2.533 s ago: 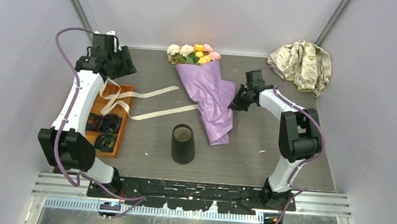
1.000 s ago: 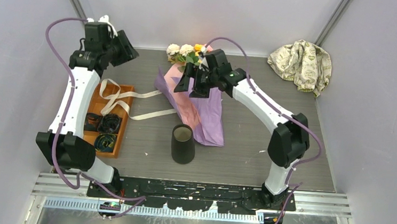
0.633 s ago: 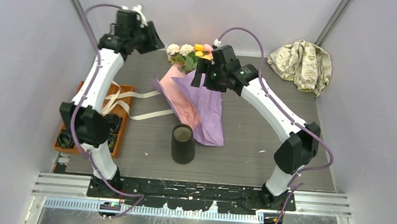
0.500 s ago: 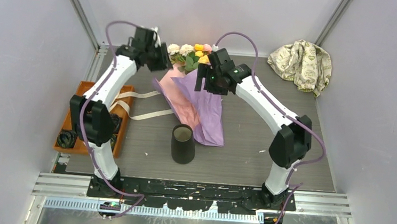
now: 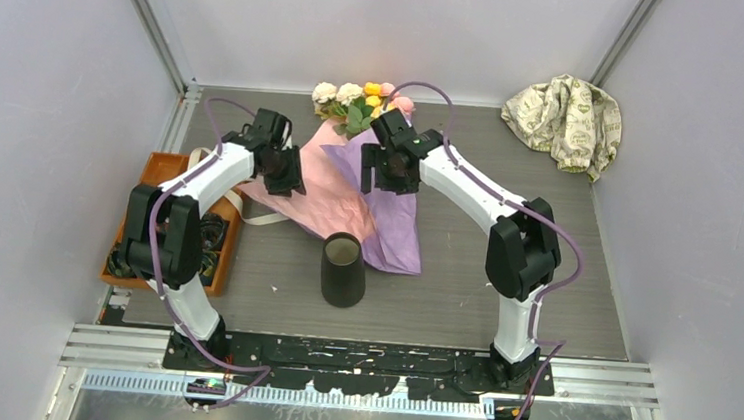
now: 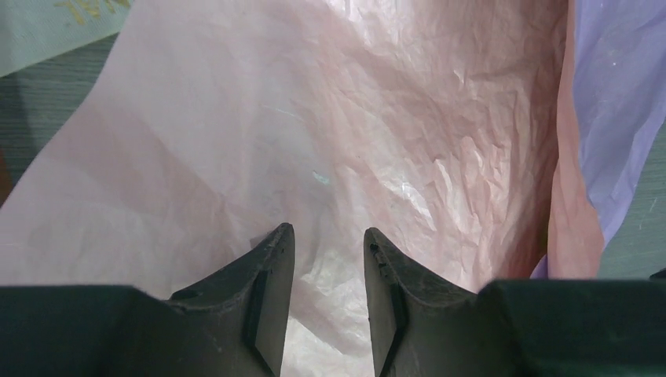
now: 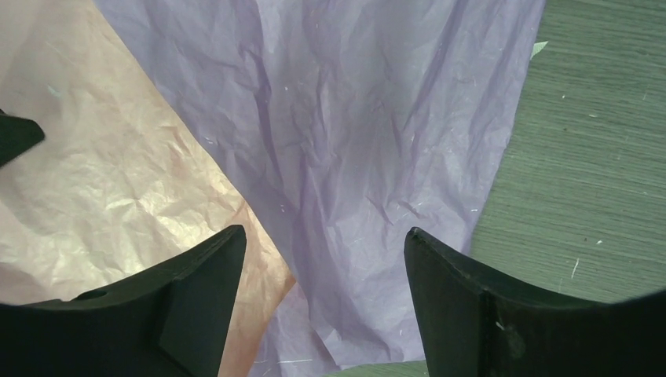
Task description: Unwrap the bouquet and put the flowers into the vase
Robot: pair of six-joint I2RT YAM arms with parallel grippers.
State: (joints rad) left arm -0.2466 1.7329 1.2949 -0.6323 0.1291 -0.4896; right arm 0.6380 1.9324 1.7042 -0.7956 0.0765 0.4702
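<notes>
The bouquet lies across the back middle of the table, its yellow, pink and cream flowers (image 5: 359,102) pointing to the far wall. Its purple wrapping paper (image 5: 399,222) is spread open, and the pink lining (image 5: 321,194) is folded out to the left. The black vase (image 5: 343,269) stands upright just in front of the paper. My left gripper (image 5: 287,177) hovers over the pink lining (image 6: 330,126) with its jaws open a finger's width and nothing between them. My right gripper (image 5: 378,178) is wide open above the purple paper (image 7: 353,133), close to the stems.
An orange tray (image 5: 151,169) sits at the left edge, partly under my left arm, with a beige ribbon (image 5: 247,216) trailing from it. A beige patterned cloth (image 5: 566,120) is bunched in the back right corner. Grey walls close in on three sides.
The wrapper has come open, with its pink lining flipped to the left. My left arm has come down from the back left to just above the lining and narrowed its jaws. The right gripper has risen over the purple paper.
</notes>
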